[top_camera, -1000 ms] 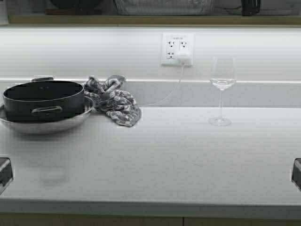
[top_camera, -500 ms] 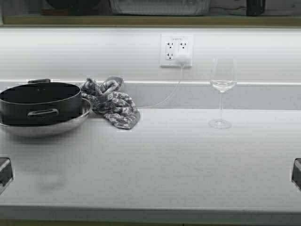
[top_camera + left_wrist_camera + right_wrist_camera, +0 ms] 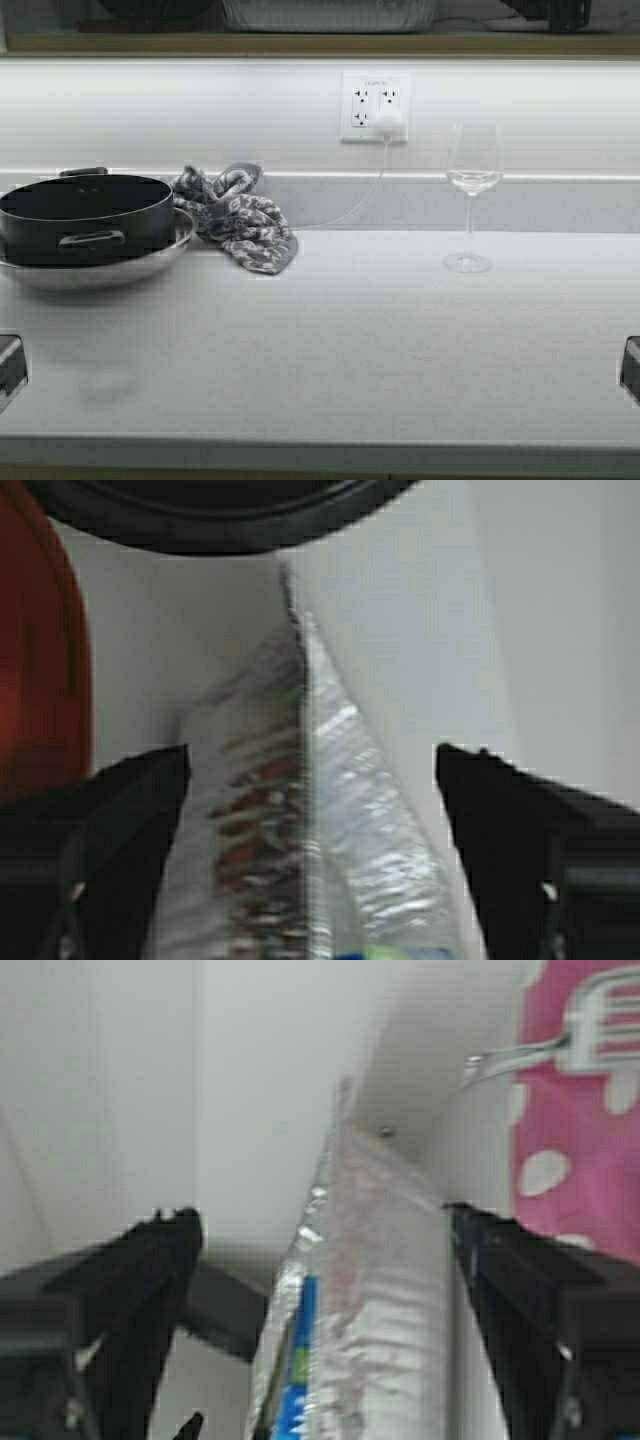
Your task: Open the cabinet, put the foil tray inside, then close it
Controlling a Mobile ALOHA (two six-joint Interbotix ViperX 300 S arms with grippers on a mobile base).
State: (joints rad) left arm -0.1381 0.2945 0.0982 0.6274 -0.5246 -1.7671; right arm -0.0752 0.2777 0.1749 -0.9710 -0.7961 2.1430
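Note:
The foil tray (image 3: pixel 328 12) shows at the high view's top edge, on the cabinet's (image 3: pixel 320 43) bottom shelf above its tan front edge; the doors are out of view. In the left wrist view the tray's crinkled wall and rim (image 3: pixel 320 780) lie between the wide-open fingers of my left gripper (image 3: pixel 313 770), inside the white cabinet. In the right wrist view the tray (image 3: pixel 385 1290), with a blue label, lies between the open fingers of my right gripper (image 3: pixel 322 1225); one finger is close beside its wall.
On the counter (image 3: pixel 350 340) stand a black pot (image 3: pixel 88 212) in a steel bowl (image 3: pixel 100 268), a patterned cloth (image 3: pixel 240 215) and a wine glass (image 3: pixel 472 190). Inside the cabinet are a red thing (image 3: pixel 35 650), a black round rim (image 3: pixel 220 510) and a pink dotted box (image 3: pixel 580 1110).
The robot has shifted a little: the counter scene slid left and down. The tray at the top edge has moved slightly left and up.

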